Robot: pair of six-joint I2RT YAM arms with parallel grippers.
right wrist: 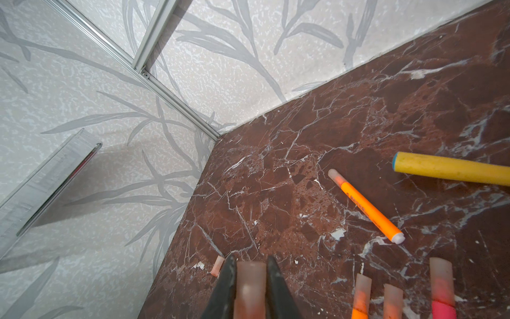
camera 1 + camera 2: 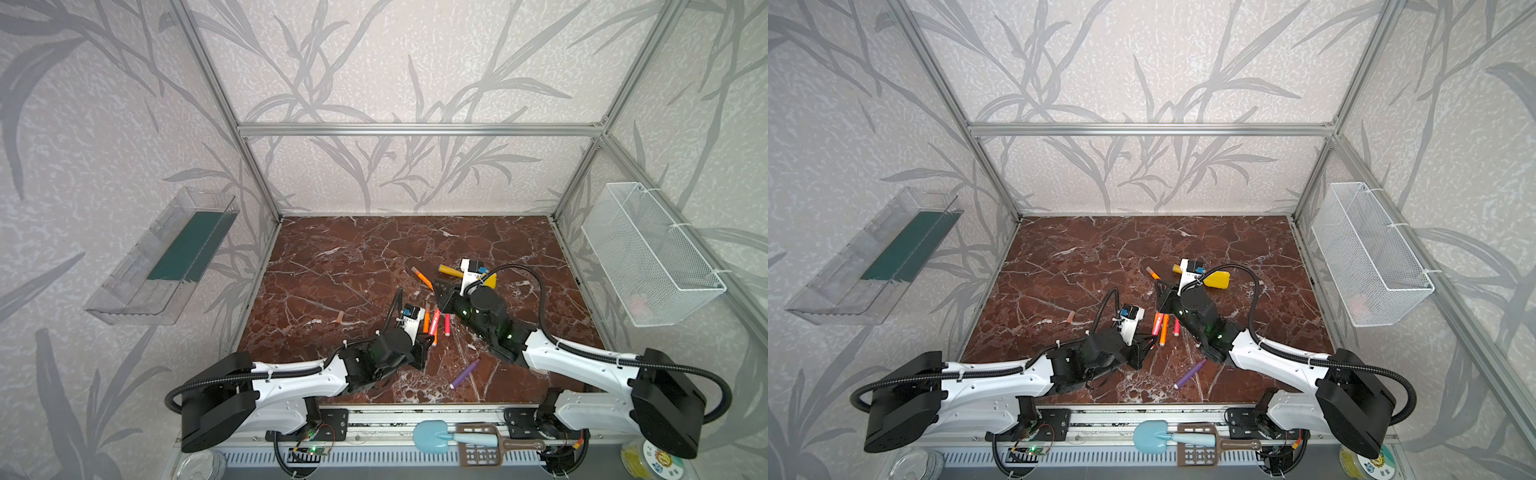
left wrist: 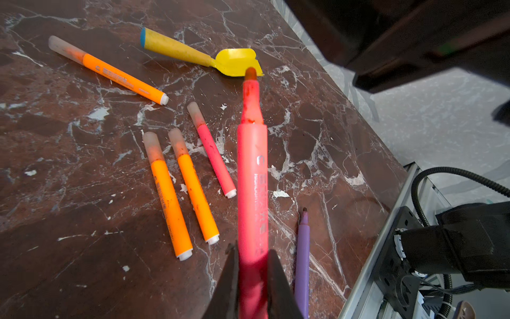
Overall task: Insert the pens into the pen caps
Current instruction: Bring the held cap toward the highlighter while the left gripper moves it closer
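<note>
My left gripper (image 3: 252, 259) is shut on an uncapped red-pink pen (image 3: 252, 193), whose tip points away from the jaws. My right gripper (image 1: 250, 265) is shut on a translucent pen cap (image 1: 249, 287). In a top view the two grippers (image 2: 424, 347) (image 2: 438, 291) stand close together at mid-table. Two capped orange pens (image 3: 168, 198) (image 3: 194, 187) and a capped red-pink pen (image 3: 212, 154) lie side by side. A third capped orange pen (image 1: 367, 205) lies farther back. An uncapped purple pen (image 2: 464, 373) lies near the front. One loose cap (image 2: 340, 318) rests to the left.
A yellow toy scoop (image 3: 193, 53) lies behind the right gripper. A clear bin (image 2: 162, 257) hangs on the left wall and a white mesh basket (image 2: 652, 253) on the right wall. A blue scoop (image 2: 432, 434) and a brown spatula (image 2: 482, 446) rest on the front rail.
</note>
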